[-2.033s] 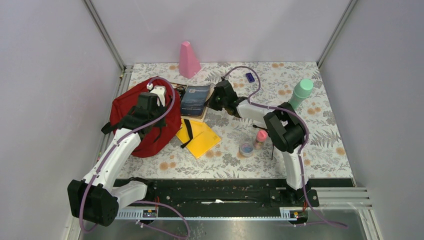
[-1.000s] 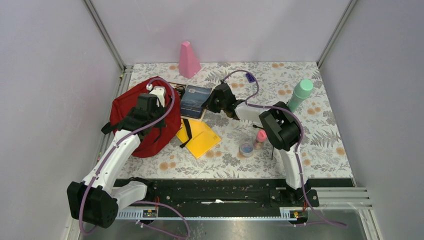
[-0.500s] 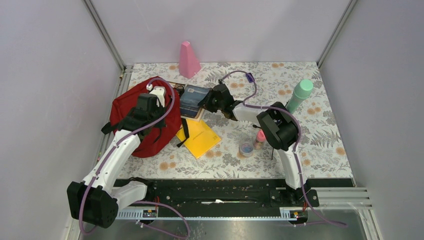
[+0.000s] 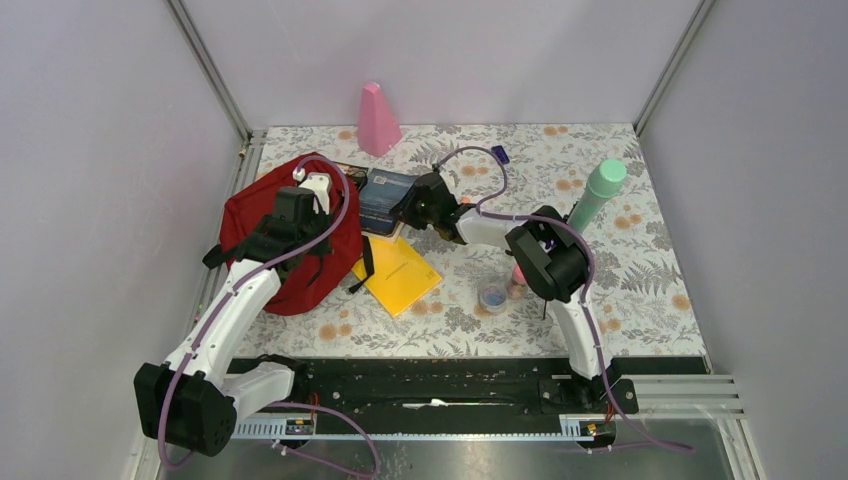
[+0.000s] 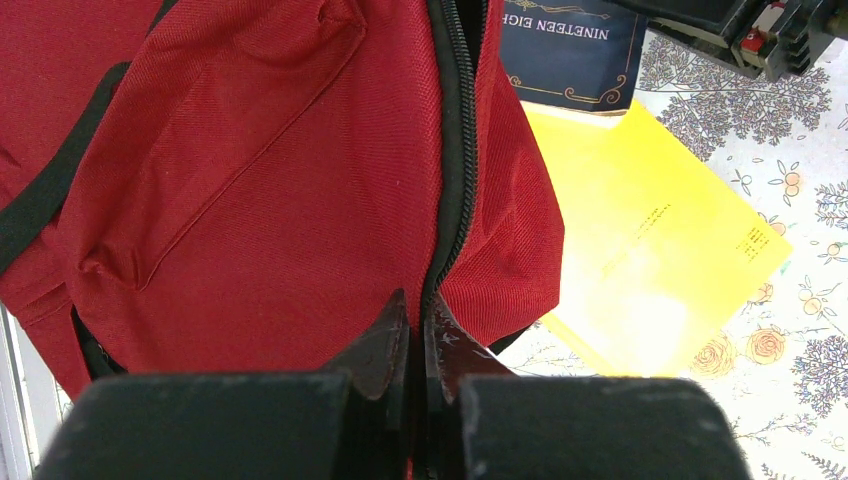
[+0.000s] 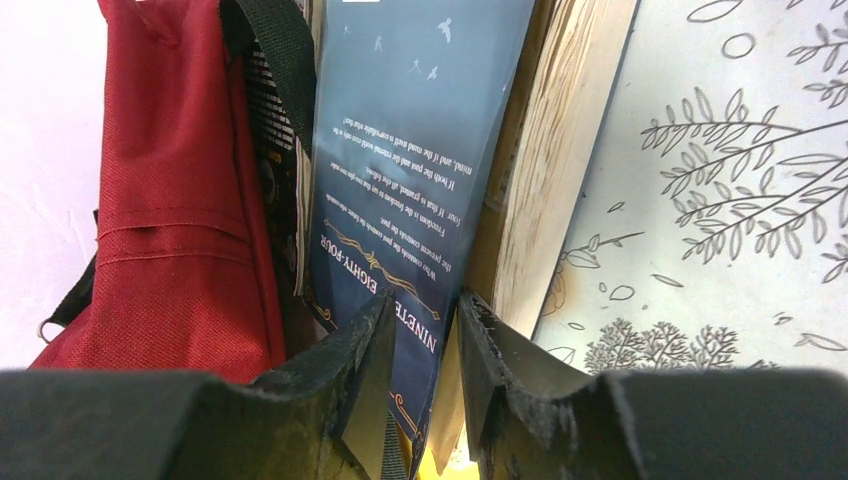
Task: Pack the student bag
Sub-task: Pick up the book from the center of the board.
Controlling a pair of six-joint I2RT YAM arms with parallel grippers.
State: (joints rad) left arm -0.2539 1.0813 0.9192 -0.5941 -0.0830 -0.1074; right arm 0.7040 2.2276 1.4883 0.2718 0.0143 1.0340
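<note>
The student bag (image 4: 290, 245), dark red with black zipper trim, lies at the table's left. My left gripper (image 5: 418, 310) is shut on the bag's zipper edge (image 5: 455, 150), and the red fabric (image 5: 250, 180) fills the left wrist view. A dark blue book (image 4: 388, 195) lies just right of the bag. My right gripper (image 4: 408, 212) is at the book's right edge. In the right wrist view its jaws (image 6: 420, 320) stand open on either side of the blue cover's (image 6: 400, 150) corner, with small gaps showing. The bag (image 6: 170, 200) lies to the left of the book.
A yellow notebook (image 4: 398, 272) lies in front of the book, a black strap (image 4: 365, 262) across its left edge. A pink cone (image 4: 378, 118) stands at the back, a green bottle (image 4: 603, 185) at the right. A small pink bottle (image 4: 519, 275) and a round clear tub (image 4: 493, 296) sit mid-table.
My right gripper has slid left onto the book's edge and its jaws have widened. The left gripper and the bag have not moved.
</note>
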